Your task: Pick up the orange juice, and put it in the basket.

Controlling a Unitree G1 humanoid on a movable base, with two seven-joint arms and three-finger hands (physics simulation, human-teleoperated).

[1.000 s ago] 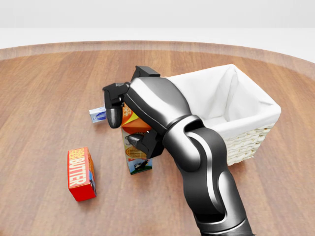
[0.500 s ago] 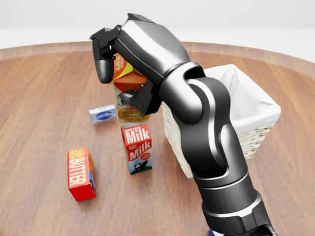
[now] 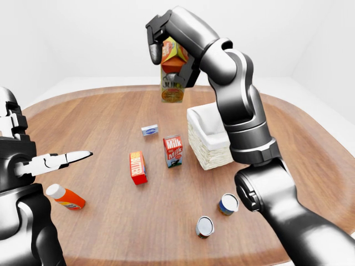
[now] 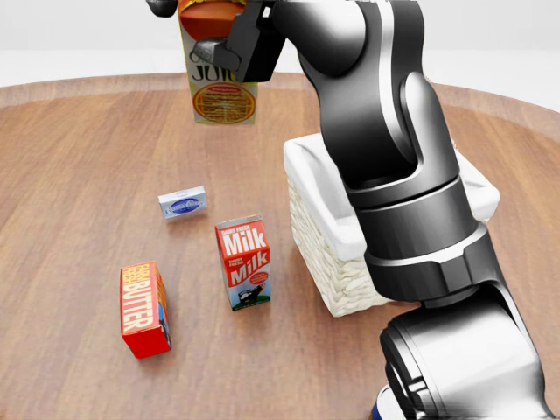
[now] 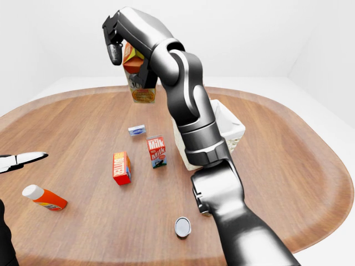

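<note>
Cans come nearest in our left-eye view: a silver can (image 3: 204,226) and a blue can (image 3: 227,203) stand on the desk (image 3: 111,221) low in the frame, well apart from the work. To the left lies an orange bottle (image 3: 65,197) on its side, and above it our left hand (image 3: 58,160) hovers idle over the desk, fingers stretched out flat and holding nothing.

Farther in, the butter (image 4: 143,309) lies left of the upright milk (image 4: 244,263), and a small blue packet (image 4: 182,203) lies beyond them. None of these touches the basket (image 4: 328,254), which stands just right of the milk with its white lining showing.

Farthest and highest is the juice (image 4: 221,83), clear of the desk and held upright in our right hand (image 3: 169,52), whose fingers close round the carton's upper part. We judge it is carried this high so its base passes over the basket's rim and over the milk below.

The carton hangs left of the basket in the head view, not yet above the opening, so we judge the carry is partly done and a move to the right, then a lowering, remains. Our own right arm covers most of the basket in the head view, so we cannot tell how much room lies inside.
</note>
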